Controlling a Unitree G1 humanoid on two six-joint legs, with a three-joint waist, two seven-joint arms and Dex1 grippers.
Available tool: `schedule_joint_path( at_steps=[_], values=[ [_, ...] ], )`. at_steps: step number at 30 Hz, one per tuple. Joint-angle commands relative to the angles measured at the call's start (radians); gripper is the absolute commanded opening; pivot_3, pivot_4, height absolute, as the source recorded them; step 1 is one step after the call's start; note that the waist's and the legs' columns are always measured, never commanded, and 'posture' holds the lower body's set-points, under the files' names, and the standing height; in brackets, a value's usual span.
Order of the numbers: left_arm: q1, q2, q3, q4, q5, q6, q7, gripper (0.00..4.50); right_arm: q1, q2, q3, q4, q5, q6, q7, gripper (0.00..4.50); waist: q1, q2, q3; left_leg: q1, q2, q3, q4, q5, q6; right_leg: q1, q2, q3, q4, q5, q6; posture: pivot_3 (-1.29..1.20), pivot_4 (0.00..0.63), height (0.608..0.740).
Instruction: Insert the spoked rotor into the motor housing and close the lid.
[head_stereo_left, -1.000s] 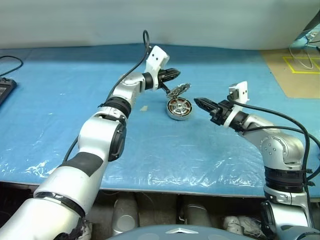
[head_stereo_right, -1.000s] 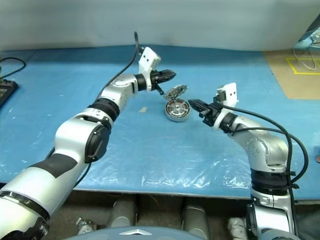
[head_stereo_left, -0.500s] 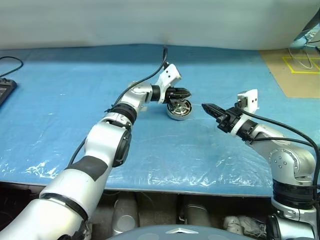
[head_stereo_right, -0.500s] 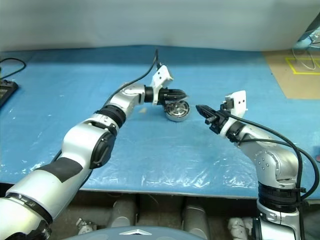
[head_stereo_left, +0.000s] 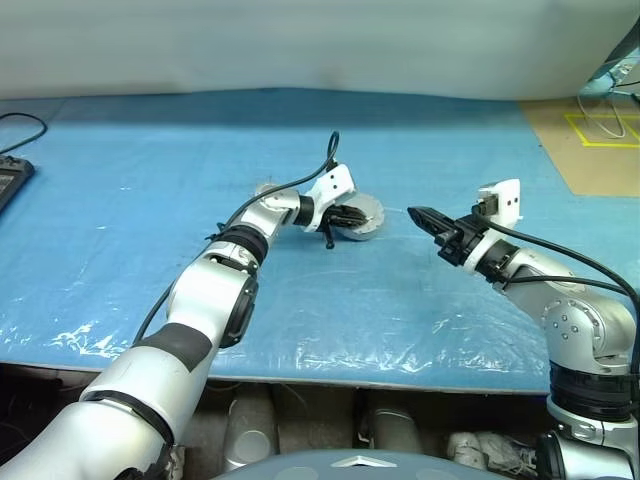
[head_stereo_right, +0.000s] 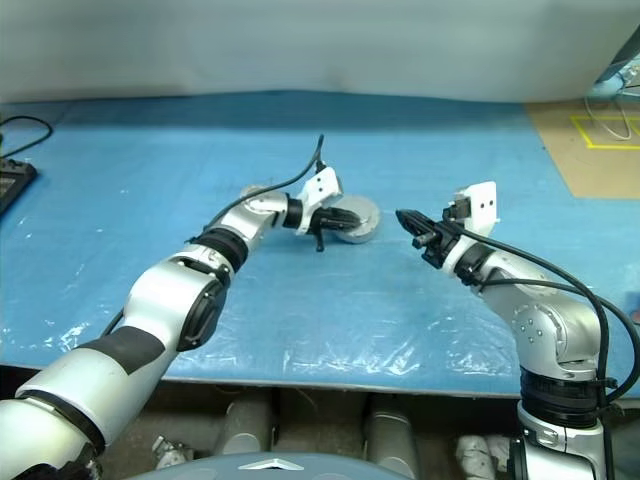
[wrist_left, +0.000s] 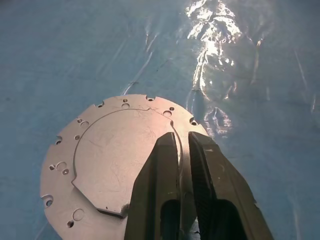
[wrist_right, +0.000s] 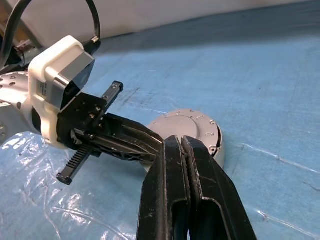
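Two tools: left tool (head_stereo_left: 352, 214) on one lid (head_stereo_left: 366, 211).

- The left gripper (head_stereo_left: 362, 213) has come down from above the motor housing (head_stereo_right: 352, 221) and now lies low across its top.
- The lid (wrist_left: 110, 165), standing tilted open a second ago, now sits flat on the housing, hiding the copper windings.
- The right gripper (head_stereo_left: 415, 213) has drawn slightly back from the housing.
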Motion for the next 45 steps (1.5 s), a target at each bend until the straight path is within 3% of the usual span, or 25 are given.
schedule_joint_path(
  at_steps=[1, 6, 10, 19, 33, 43, 45],
  values=[
    [0.020, 0.011, -0.001, -0.019, -0.006, -0.035, -0.052, 0.44, -0.004, -0.001, -0.035, -0.031, 0.015, -0.026, -0.007, 0.00, 0.000, 0.000, 0.000, 0.000, 0.000, 0.000, 0.000, 0.000, 0.000, 0.000, 0.000, 0.000, 0.000, 0.000, 0.000, 0.00, 0.150, 0.740],
    [-0.058, 0.029, 0.120, -0.065, -0.153, -0.006, -0.182, 0.44, -0.016, 0.013, -0.038, -0.036, 0.040, -0.033, -0.007, 0.00, 0.000, 0.000, 0.000, 0.000, 0.000, 0.000, 0.000, 0.000, 0.000, 0.000, 0.000, 0.000, 0.000, 0.000, 0.000, 0.00, 0.150, 0.740],
    [-0.100, 0.098, 0.199, -0.142, -0.270, 0.050, -0.335, 0.44, -0.021, 0.013, -0.043, -0.032, 0.058, -0.040, 0.001, 0.00, -0.002, 0.000, 0.000, 0.000, 0.000, 0.000, 0.000, 0.000, 0.000, 0.000, 0.000, 0.000, 0.000, -0.002, -0.003, 0.00, 0.150, 0.740],
    [0.104, 0.257, 0.148, -0.433, -0.328, 0.194, -0.472, 0.44, -0.032, 0.011, 0.022, 0.002, 0.040, -0.053, 0.041, 0.00, -0.004, 0.002, -0.001, 0.003, 0.001, 0.003, -0.005, 0.000, 0.000, 0.000, 0.001, 0.001, -0.001, -0.002, -0.003, 0.00, 0.150, 0.740],
    [0.538, 0.327, 0.096, -1.012, -0.435, 0.505, -0.284, 0.44, 0.008, -0.016, 0.109, 0.021, -0.037, -0.072, 0.112, 0.00, -0.003, 0.001, 0.000, 0.001, 0.002, 0.002, -0.004, 0.000, 0.000, 0.000, 0.000, 0.000, 0.000, -0.003, -0.005, 0.00, 0.150, 0.740],
    [0.535, 0.324, 0.067, -0.996, -0.443, 0.463, -0.199, 0.44, 0.018, -0.016, 0.112, 0.019, -0.068, -0.078, 0.121, 0.00, -0.005, 0.001, 0.000, 0.002, 0.001, 0.003, -0.003, 0.000, 0.000, 0.000, 0.001, 0.001, 0.000, -0.003, -0.005, 0.00, 0.150, 0.740],
    [0.520, 0.320, 0.068, -0.980, -0.454, 0.467, -0.198, 0.83, 0.030, -0.022, 0.113, 0.009, -0.083, -0.086, 0.120, 0.19, -0.005, 0.001, 0.000, 0.002, 0.002, 0.003, -0.003, 0.000, 0.000, 0.000, 0.001, 0.001, 0.000, -0.003, -0.005, 0.00, 0.150, 0.740]
  ],
)
